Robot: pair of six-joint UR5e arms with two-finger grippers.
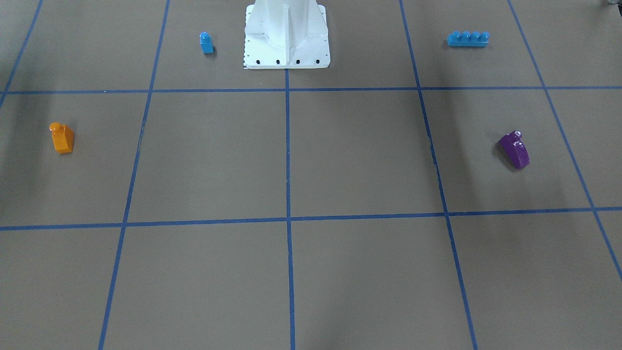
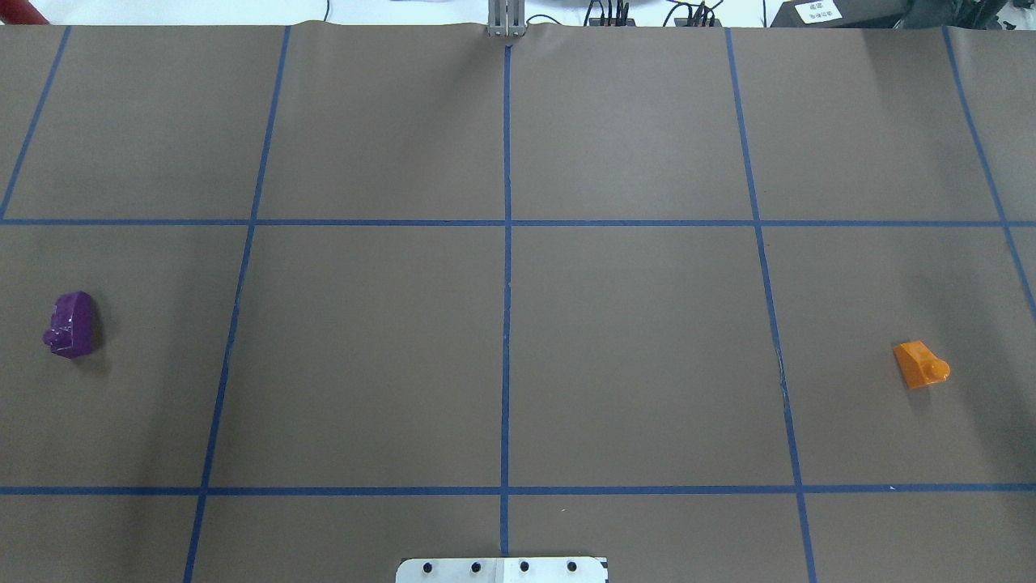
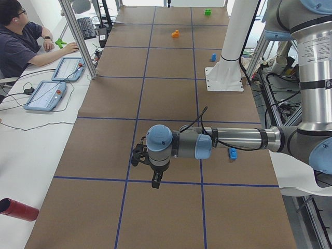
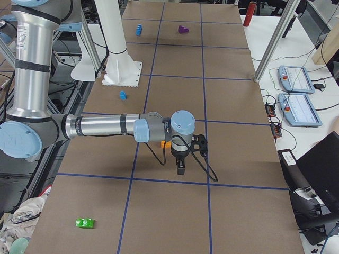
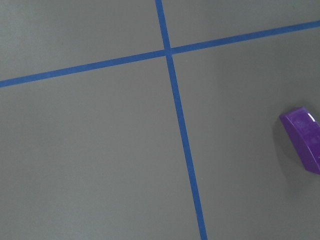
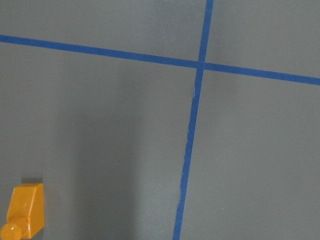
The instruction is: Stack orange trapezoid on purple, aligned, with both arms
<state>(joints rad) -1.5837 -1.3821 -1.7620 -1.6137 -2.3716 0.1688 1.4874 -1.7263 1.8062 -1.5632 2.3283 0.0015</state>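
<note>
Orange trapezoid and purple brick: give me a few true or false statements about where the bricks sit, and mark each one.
1. The orange trapezoid is stacked on the purple brick. False: they lie far apart, on opposite sides.
2. The orange trapezoid lies on the robot's right side. True.
3. The long blue four-stud brick touches the purple brick. False: they are well apart.
4. The small blue brick stands near the white base. True.

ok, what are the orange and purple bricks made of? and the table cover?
Orange trapezoid: looks like moulded hard plastic, glossy, with a soft sheen on its stud.
Purple brick: likely the same plastic, with sharp white highlights on top.
Table cover: probably matte brown paper; it shows no glare.
</note>
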